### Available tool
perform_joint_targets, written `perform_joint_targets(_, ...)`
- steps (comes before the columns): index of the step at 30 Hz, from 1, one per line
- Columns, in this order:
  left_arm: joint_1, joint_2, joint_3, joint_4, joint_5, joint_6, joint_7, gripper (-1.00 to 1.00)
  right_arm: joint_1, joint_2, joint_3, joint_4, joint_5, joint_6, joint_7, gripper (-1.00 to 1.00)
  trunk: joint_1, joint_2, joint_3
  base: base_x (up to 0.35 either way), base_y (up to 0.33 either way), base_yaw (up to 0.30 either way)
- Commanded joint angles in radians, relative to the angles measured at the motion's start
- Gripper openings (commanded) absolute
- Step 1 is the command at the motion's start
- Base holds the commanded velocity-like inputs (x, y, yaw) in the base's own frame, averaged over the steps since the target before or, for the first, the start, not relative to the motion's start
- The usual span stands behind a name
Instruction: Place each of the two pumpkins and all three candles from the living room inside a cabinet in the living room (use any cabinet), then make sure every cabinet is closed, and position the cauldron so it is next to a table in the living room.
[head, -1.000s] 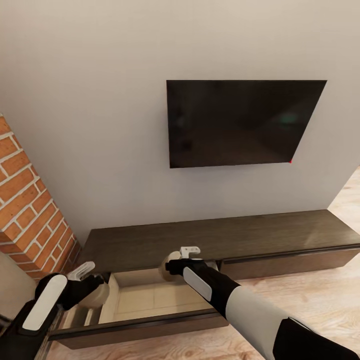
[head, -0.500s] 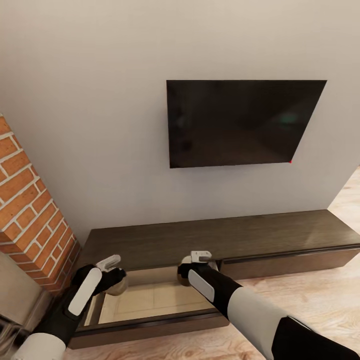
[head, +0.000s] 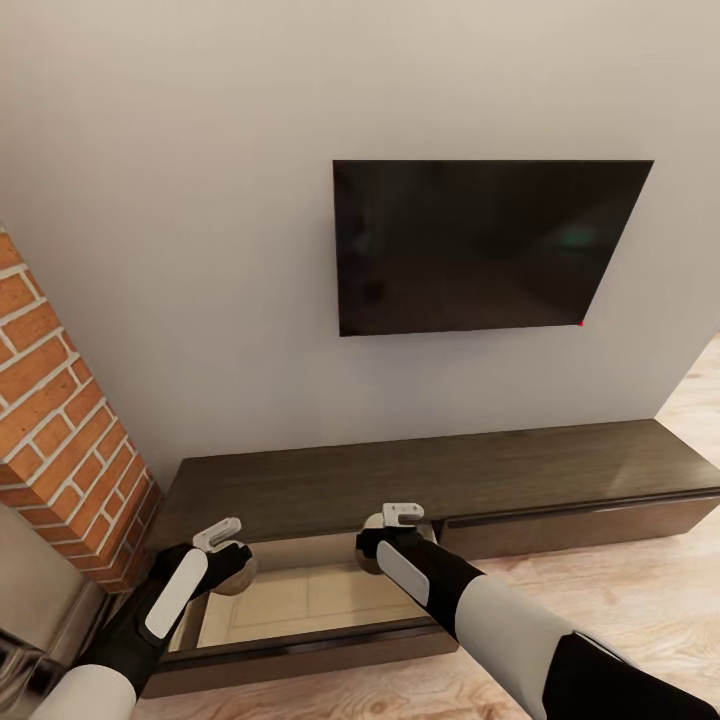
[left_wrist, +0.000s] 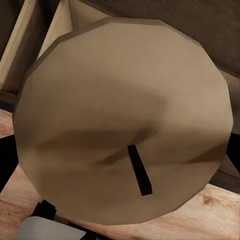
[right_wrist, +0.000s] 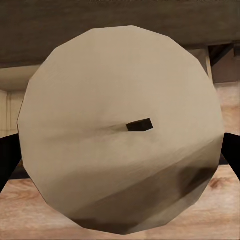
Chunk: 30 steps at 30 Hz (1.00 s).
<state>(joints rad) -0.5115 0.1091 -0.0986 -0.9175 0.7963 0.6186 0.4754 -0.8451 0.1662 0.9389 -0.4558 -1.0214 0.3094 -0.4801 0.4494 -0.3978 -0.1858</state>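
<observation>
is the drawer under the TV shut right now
No, the cabinet has its left drawer pulled out, its pale beige interior exposed between the two grippers.

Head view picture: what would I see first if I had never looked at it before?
Probably the big black TV on the pale wall, above the long dark cabinet. Below it a drawer is pulled open, showing a beige inside. Each gripper holds a round beige candle over it: left gripper with one candle, right gripper with another candle.

open drawer (head: 300, 595) floor lies bare; cabinet (head: 450, 475) top overhangs its back.
</observation>
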Motion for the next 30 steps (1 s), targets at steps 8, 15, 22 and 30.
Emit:
perform_joint_targets(8,-0.001,0.004,-0.006,-0.001,0.010,0.002,0.010,-1.00,-0.002,0.000,0.008,-0.002,-0.003,0.002,-0.007,-1.00,0.001,-0.002,-0.002,0.000,0.144,0.000)
perform_joint_targets(15,-0.001,0.002,-0.049,-0.005,0.011,0.004,0.008,-1.00,-0.002,0.001,0.009,-0.003,-0.004,0.002,-0.008,-1.00,0.001,-0.002,-0.002,0.014,0.133,0.000)
perform_joint_targets(22,-0.001,0.001,-0.070,-0.010,0.012,0.006,0.008,-1.00,-0.001,0.001,0.009,-0.003,-0.005,0.002,-0.008,-1.00,0.001,-0.002,-0.002,0.102,0.136,0.000)
perform_joint_targets(30,-0.001,0.001,-0.077,-0.024,0.011,0.006,0.008,-1.00,0.000,0.001,0.009,-0.004,-0.005,0.001,-0.007,-1.00,0.001,-0.002,-0.002,0.016,0.020,0.000)
